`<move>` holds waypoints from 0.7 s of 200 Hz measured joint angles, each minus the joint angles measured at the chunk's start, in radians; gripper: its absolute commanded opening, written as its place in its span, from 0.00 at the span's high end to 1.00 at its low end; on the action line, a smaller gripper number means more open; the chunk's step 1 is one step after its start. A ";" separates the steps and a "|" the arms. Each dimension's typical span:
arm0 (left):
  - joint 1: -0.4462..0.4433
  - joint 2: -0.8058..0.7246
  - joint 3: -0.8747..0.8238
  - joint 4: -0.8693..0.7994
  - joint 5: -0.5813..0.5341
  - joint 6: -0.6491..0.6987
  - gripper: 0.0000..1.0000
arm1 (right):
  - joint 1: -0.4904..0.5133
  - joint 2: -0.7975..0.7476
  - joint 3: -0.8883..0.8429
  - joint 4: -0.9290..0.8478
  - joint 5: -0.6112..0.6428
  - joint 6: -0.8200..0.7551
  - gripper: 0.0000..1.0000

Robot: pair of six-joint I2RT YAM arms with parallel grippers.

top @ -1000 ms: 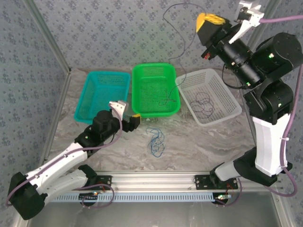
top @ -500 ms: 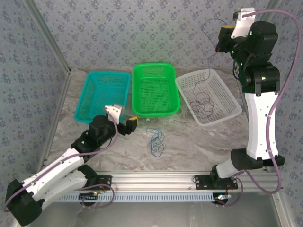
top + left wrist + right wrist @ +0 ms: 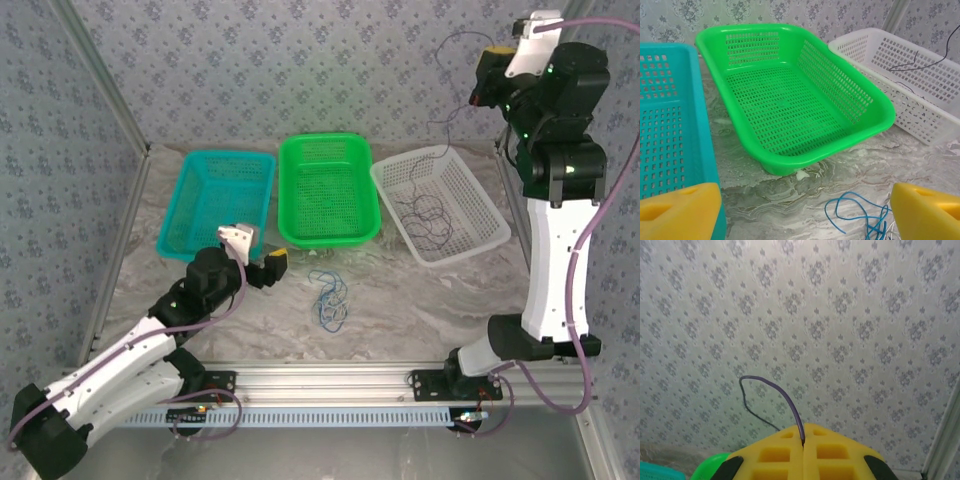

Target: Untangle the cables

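Your left gripper sits just in front of the green basket, at its near left corner, low over the table and looking into the basket; its jaws stand wide apart, with nothing between the yellow pads; in front of the green basket, close to its near wall and just right of that gripper, the blue cable lies in a loose bundle of loops on the table, touched by neither gripper; the green basket itself lies bare on its mesh floor; the teal basket stands just left of it, side by side and nearly touching; the white basket stands just right of it, turned at an angle, and dark cables lie coiled on its floor; your right gripper is held high, beyond and well right of the green basket, above the far end of the white one; its jaws are closed tight on a thin dark cable, pinched in the seam between the two pads; from that seam the cable arches up and over, then drops away toward the white basket; whether it joins the coils there you cannot tell from these views.
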 measured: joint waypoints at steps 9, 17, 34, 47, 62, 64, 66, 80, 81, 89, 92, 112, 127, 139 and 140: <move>0.000 0.000 0.000 0.000 -0.001 0.000 0.12 | 0.000 -0.003 0.015 0.006 0.002 0.002 1.00; 0.000 0.001 0.000 0.000 -0.005 0.000 0.12 | 0.000 -0.006 0.023 0.010 0.006 0.001 1.00; 0.000 0.004 -0.001 0.000 -0.007 -0.003 0.12 | -0.004 -0.011 0.030 0.014 0.031 -0.008 1.00; 0.000 0.006 -0.003 0.000 -0.007 -0.003 0.12 | -0.019 -0.006 0.031 0.013 0.047 -0.016 1.00; 0.000 0.006 -0.008 0.000 -0.007 -0.003 0.12 | -0.043 0.008 0.026 0.012 0.063 -0.023 1.00; 0.000 0.006 -0.008 -0.001 -0.007 -0.003 0.12 | -0.046 0.010 0.023 0.012 0.065 -0.023 1.00; 0.000 0.006 -0.008 -0.001 -0.007 -0.003 0.12 | -0.048 0.011 0.021 0.012 0.067 -0.024 1.00; 0.000 0.006 -0.010 -0.003 -0.007 -0.003 0.12 | -0.064 0.014 -0.028 0.013 0.082 -0.027 1.00; 0.000 0.006 -0.010 -0.004 -0.007 -0.003 0.12 | -0.066 0.014 -0.035 0.013 0.085 -0.027 1.00; 0.000 0.005 -0.011 -0.004 -0.007 -0.003 0.12 | -0.073 0.014 -0.077 0.014 0.092 -0.029 1.00; 0.000 0.004 -0.011 -0.004 -0.007 -0.003 0.12 | -0.076 0.014 -0.097 0.016 0.094 -0.030 1.00; 0.000 -0.010 -0.014 -0.010 -0.007 -0.003 0.12 | -0.088 0.013 -0.245 0.025 0.108 -0.033 1.00; 0.000 -0.025 -0.014 -0.011 -0.007 -0.004 0.12 | -0.091 0.013 -0.376 0.032 0.116 -0.034 1.00; 0.000 -0.035 -0.014 -0.011 -0.007 -0.004 0.12 | -0.092 0.013 -0.482 0.036 0.119 -0.033 1.00; 0.000 -0.035 -0.014 -0.011 -0.007 -0.004 0.12 | -0.092 0.013 -0.488 0.035 0.119 -0.033 1.00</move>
